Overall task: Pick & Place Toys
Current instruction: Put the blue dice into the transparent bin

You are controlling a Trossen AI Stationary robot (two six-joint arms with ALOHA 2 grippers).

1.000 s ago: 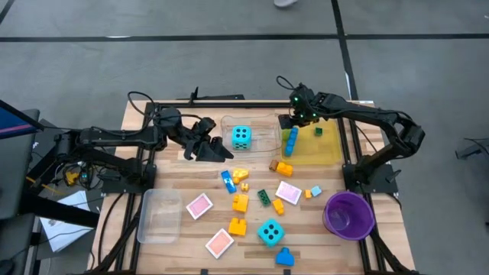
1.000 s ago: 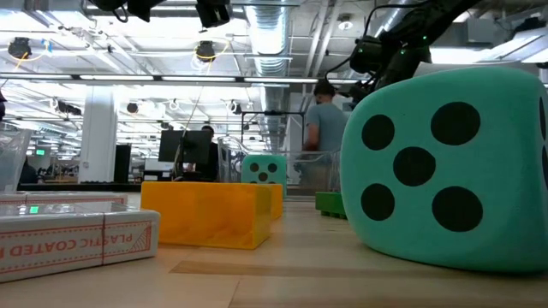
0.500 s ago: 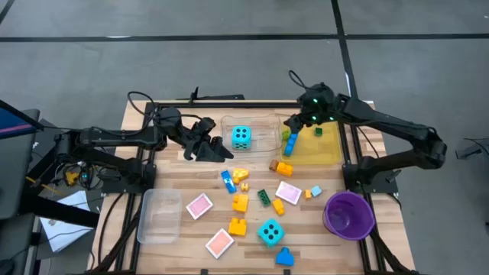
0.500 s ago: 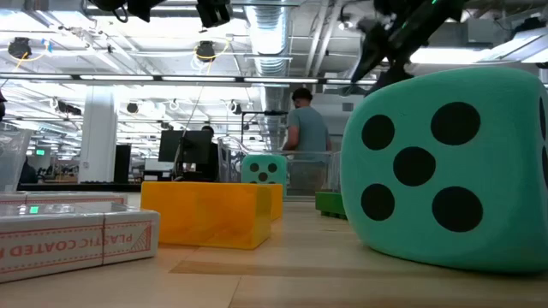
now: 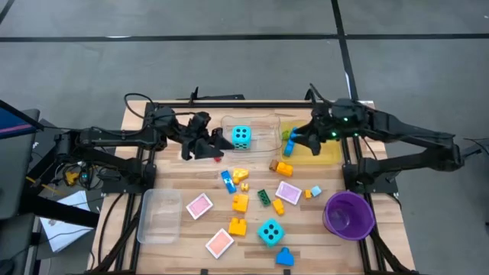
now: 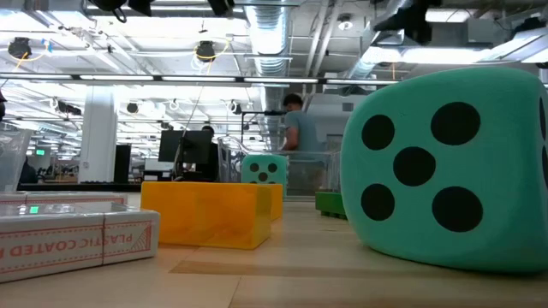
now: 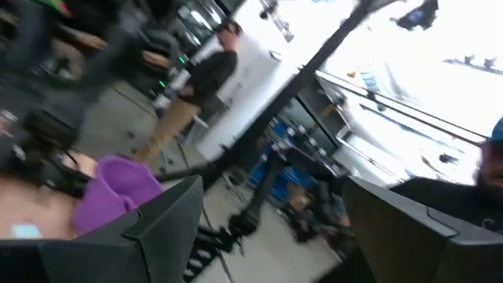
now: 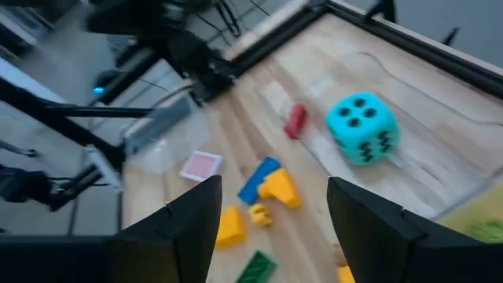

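In clear tray [image 5: 260, 140], foam die [image 5: 241, 137], seemingly soft.

Dark jointed arms, black cables

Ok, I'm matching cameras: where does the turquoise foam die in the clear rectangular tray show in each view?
High view: turquoise foam die, far centre, inside the clear rectangular tray.
Low view: small, centre.
Right wrist view: upper right.
Left wrist view: not in it.
Shared landmark: that tray.
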